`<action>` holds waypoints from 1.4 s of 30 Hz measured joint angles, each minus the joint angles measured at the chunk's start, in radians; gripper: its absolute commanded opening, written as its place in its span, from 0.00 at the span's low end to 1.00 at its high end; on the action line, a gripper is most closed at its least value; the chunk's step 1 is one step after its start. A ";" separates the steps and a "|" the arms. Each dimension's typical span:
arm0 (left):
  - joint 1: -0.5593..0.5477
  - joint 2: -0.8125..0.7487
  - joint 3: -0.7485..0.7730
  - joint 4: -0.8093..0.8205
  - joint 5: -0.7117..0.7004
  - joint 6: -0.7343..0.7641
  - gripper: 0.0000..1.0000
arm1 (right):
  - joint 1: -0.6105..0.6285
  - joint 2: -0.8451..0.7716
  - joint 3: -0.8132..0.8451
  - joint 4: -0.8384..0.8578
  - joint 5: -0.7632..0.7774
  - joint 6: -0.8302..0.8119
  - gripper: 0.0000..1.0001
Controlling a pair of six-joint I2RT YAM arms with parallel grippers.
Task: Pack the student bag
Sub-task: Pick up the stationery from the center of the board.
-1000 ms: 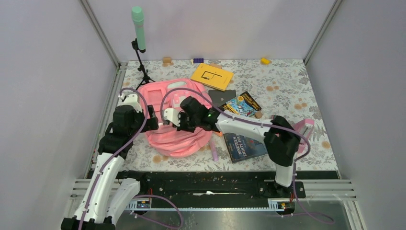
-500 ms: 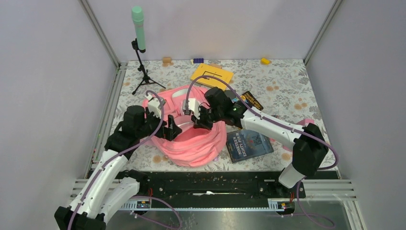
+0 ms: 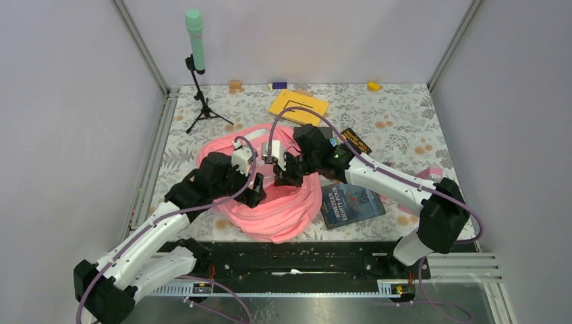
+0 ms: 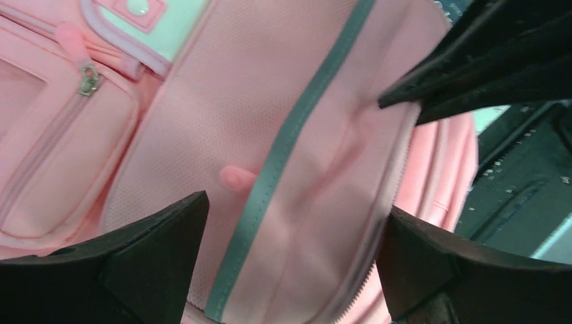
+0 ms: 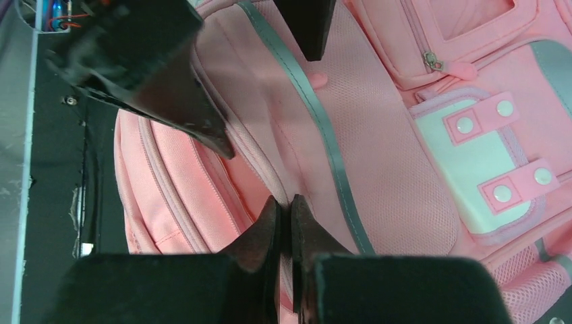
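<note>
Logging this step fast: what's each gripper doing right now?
Left gripper: open over the student bag, holding nothing.
Right gripper: shut, pinching a fold of the student bag.

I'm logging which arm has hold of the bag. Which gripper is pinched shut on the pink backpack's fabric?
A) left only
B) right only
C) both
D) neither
B: the right gripper has its fingers closed together on a fold of the student bag, while the left gripper hovers over it with its fingers wide apart.
</note>
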 measured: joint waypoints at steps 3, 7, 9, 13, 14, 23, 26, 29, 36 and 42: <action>-0.034 0.011 0.001 -0.002 -0.076 0.005 0.63 | -0.001 -0.002 0.000 0.003 -0.013 0.019 0.00; -0.082 0.036 0.024 -0.005 -0.124 0.006 0.25 | -0.004 -0.002 0.000 0.013 -0.005 0.065 0.06; -0.094 0.057 0.047 -0.004 -0.139 0.006 0.00 | -0.005 -0.006 -0.009 0.045 0.019 0.109 0.27; -0.109 0.112 0.084 -0.008 -0.206 0.003 0.00 | -0.004 -0.063 -0.076 0.145 0.106 0.212 0.54; -0.109 0.122 0.088 -0.010 -0.239 0.002 0.00 | -0.004 -0.097 -0.101 0.155 0.140 0.238 0.59; -0.020 0.036 0.084 -0.051 -0.481 -0.052 0.00 | -0.004 -0.381 -0.277 0.180 0.459 0.505 0.67; 0.030 -0.025 0.072 -0.072 -0.518 -0.078 0.00 | -0.004 -0.439 -0.353 0.177 0.520 0.616 0.63; 0.069 -0.056 0.071 -0.108 -0.544 -0.097 0.00 | -0.001 -0.481 -0.462 0.173 0.571 0.734 0.63; 0.092 -0.101 0.057 -0.145 -0.618 -0.097 0.00 | 0.150 -0.429 -0.566 0.109 0.768 0.919 0.62; 0.092 -0.166 0.032 -0.145 -0.628 -0.074 0.00 | 0.238 -0.250 -0.552 0.116 0.875 1.010 0.60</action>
